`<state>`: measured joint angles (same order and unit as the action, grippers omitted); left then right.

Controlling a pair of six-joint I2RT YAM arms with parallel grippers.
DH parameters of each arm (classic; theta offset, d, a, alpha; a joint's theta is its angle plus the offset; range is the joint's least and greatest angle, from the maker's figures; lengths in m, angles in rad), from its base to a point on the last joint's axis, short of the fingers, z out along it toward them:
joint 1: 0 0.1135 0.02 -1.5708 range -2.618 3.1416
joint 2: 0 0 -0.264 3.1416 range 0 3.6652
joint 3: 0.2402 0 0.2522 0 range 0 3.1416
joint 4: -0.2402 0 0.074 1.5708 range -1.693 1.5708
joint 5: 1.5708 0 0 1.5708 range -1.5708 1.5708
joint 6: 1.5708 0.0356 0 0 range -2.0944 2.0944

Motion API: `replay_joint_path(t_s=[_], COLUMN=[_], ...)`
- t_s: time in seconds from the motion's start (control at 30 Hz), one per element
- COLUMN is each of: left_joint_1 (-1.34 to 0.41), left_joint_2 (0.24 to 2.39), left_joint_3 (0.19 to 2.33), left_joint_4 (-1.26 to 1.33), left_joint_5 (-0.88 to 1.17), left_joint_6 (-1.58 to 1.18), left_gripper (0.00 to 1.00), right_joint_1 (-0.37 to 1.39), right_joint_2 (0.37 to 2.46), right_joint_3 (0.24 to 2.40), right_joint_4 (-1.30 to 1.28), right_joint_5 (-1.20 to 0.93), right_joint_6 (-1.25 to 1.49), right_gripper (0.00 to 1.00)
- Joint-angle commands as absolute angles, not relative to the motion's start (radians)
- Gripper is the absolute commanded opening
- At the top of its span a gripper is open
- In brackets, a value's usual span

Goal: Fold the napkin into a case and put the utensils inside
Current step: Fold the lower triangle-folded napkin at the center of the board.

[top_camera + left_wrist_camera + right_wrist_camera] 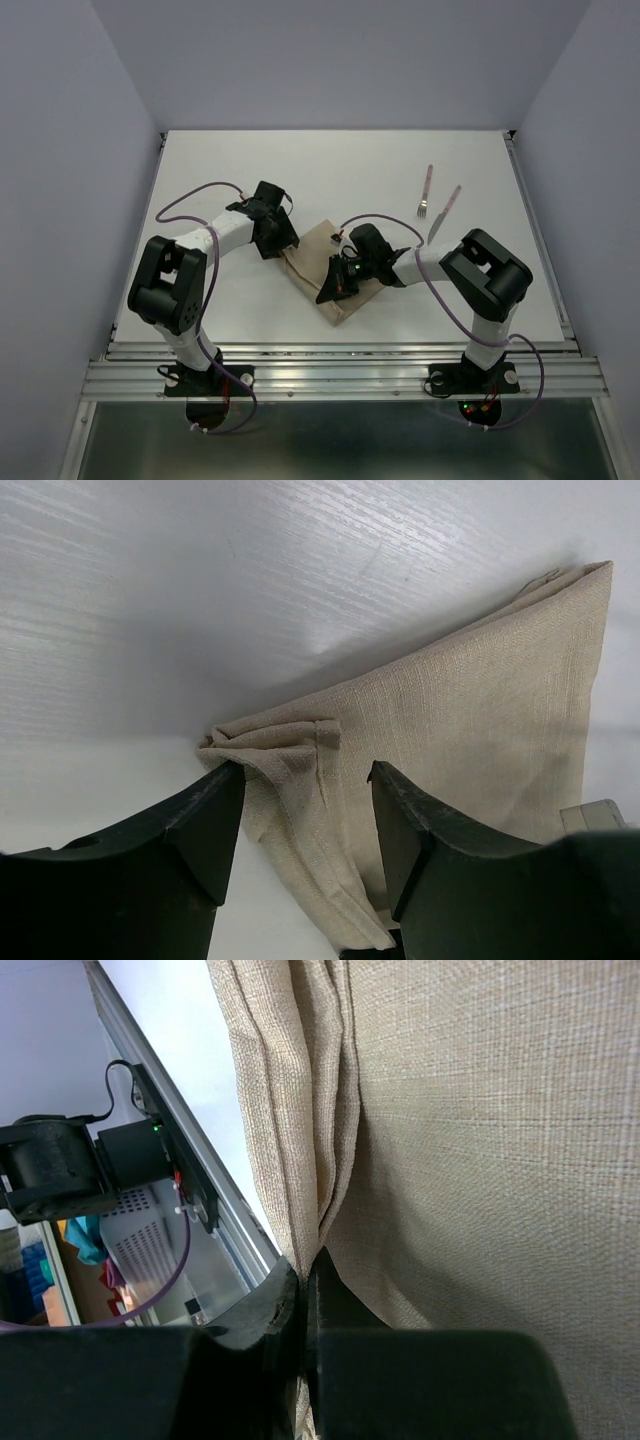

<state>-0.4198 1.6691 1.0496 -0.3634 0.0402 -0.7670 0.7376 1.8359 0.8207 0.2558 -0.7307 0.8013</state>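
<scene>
From above: shows the napkin point(318, 258), tan and folded into a compact layered shape, at mid-frame on the white desk point(230, 160). Puts the left end effector point(283, 246) at the cloth's upper-left corner and the right end effector point(336, 284) low over its lower part, toward the bottom of the frame. Places the fork point(425, 192) and the knife point(446, 211) in the upper right, flat on the desk, near each other, with pinkish handles toward the top of the frame and silver ends toward the bottom. Keeps both well apart from the napkin and from either end effector.

From the left wrist: looks down on the napkin point(480, 710), with a bunched, rolled-over corner at mid-frame and the rest spreading to the upper right over the desk point(150, 600). Finds the left end effector point(305, 780) partly open, dark fingers point(200, 830) set apart on either side of that corner, with nothing clamped between them.

From the right wrist: fills most of the frame with the napkin point(480, 1140), pleated into upright folds left of centre. Shows the right end effector point(303, 1285) closed tight at bottom centre, fingers point(260, 1320) pressed together on a thin ridge of the cloth. Leaves a strip of white desk point(165, 1020) in the upper left, bordered by a metal rail point(235, 1225) slanting down toward the fingers.
</scene>
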Motion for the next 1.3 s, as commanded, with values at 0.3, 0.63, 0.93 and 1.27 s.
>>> replay_joint_path(t_s=[0.3, 0.63, 0.93, 1.27], left_joint_1=[-0.426, -0.426, -0.426, -0.426], left_joint_2=[1.704, 1.724, 1.724, 1.717], left_joint_3=[1.081, 1.068, 1.058, 1.045], left_joint_4=[-0.316, -0.285, -0.282, -0.279], left_joint_5=[0.064, 0.092, 0.106, 0.106], left_joint_6=[-0.776, -0.781, -0.781, -0.788], left_gripper=[0.63, 0.63, 0.63, 0.63], right_joint_1=[0.732, 0.732, 0.732, 0.732], right_joint_2=[1.855, 1.924, 1.994, 2.074], right_joint_3=[0.848, 0.963, 1.046, 1.147], right_joint_4=[0.301, 0.284, 0.287, 0.293], right_joint_5=[-0.727, -0.724, -0.723, -0.701], right_joint_6=[0.779, 0.765, 0.773, 0.798], right_gripper=[0.43, 0.5, 0.49, 0.48])
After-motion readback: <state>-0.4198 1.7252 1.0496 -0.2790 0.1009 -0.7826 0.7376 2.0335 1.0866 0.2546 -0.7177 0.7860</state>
